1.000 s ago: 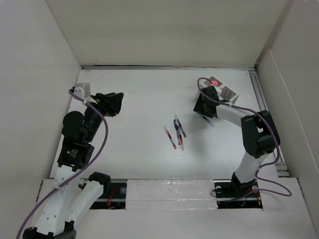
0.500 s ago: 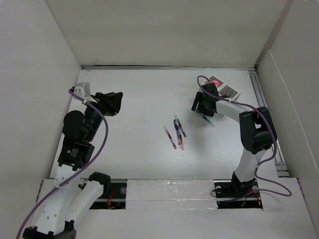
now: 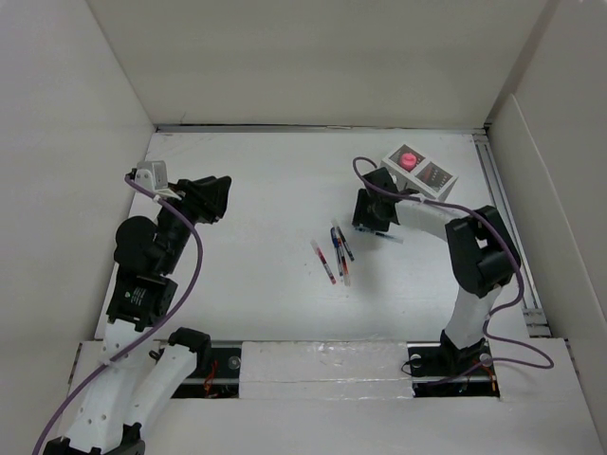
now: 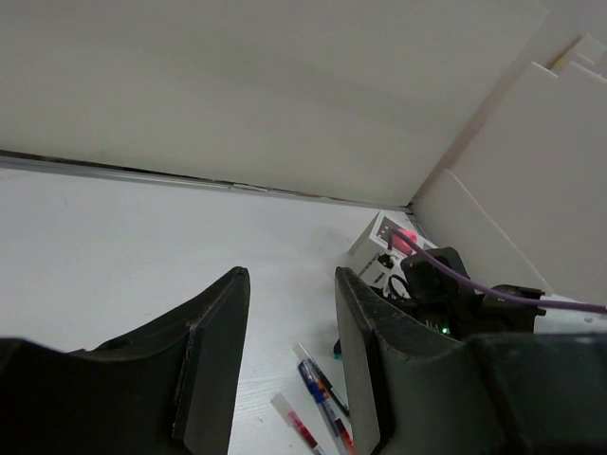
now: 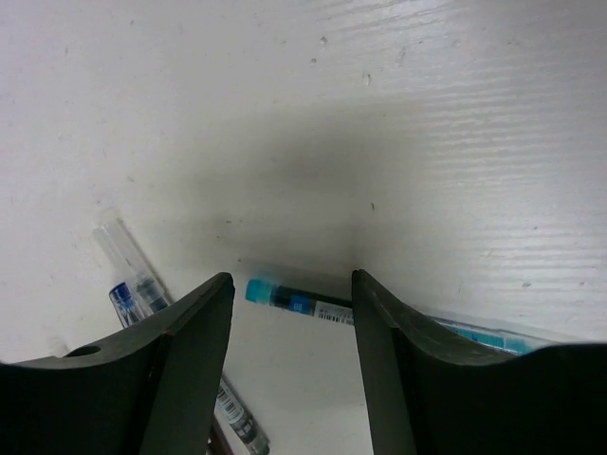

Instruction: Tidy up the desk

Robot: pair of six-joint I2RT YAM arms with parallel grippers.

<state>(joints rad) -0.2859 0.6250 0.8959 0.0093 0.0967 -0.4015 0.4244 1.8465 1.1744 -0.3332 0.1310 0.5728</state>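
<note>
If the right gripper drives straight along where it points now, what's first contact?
Probably the teal-capped pen lying crosswise between the fingers of the right gripper, with the desk right beneath it; depth is unclear from the wrist view.

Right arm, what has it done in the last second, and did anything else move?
The right gripper swung left, away from the organizer box toward the loose pens; its jaws stand open over a teal-capped pen on the desk, holding nothing. The left gripper and the pens stayed put.

Scattered pens (image 3: 338,254) amid open desk (image 3: 256,190)
</note>
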